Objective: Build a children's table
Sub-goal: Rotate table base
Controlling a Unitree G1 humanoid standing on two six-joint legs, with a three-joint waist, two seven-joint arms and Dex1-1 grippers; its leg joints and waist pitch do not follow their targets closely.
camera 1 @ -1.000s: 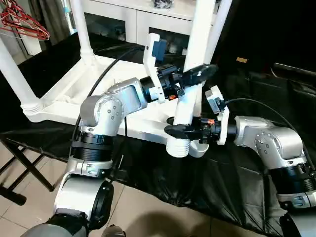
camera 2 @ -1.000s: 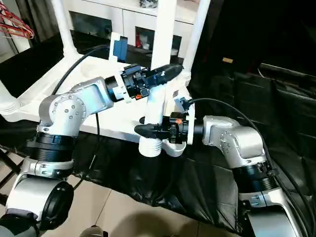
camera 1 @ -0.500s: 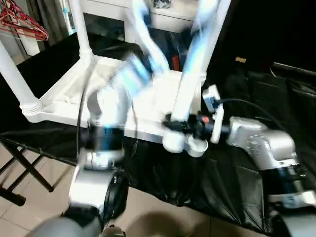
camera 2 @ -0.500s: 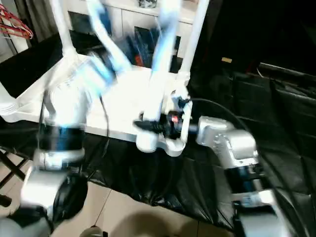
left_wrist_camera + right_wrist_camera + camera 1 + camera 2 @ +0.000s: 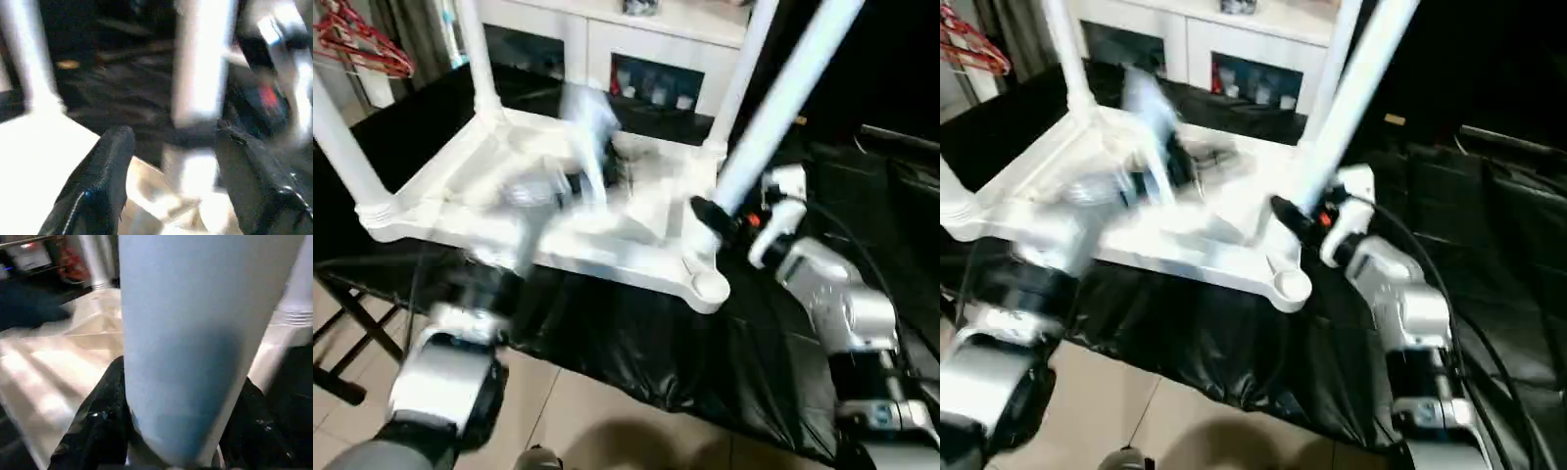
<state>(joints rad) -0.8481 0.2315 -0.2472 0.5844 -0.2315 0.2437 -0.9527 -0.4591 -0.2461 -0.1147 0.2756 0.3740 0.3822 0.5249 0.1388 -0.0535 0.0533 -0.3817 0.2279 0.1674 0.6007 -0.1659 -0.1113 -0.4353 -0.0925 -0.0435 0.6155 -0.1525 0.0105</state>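
Nearest me, my right end effector (image 5: 707, 211) is clamped around the loose tube leg (image 5: 773, 103), its black fingers (image 5: 100, 423) pressed on both sides; the leg leans up and away, its lower end just beside the empty corner socket (image 5: 710, 287). My left end effector (image 5: 171, 147) stands open over the upturned children's table (image 5: 460, 176), gripping nothing. The table lies top down on black cloth (image 5: 636, 343), three legs standing. Beyond stands a white cabinet (image 5: 646, 39).

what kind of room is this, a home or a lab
Probably a home-like room used as a test space: a white cabinet with glass doors, red clothes hangers, tiled floor, and black sheeting under the upturned children's table.
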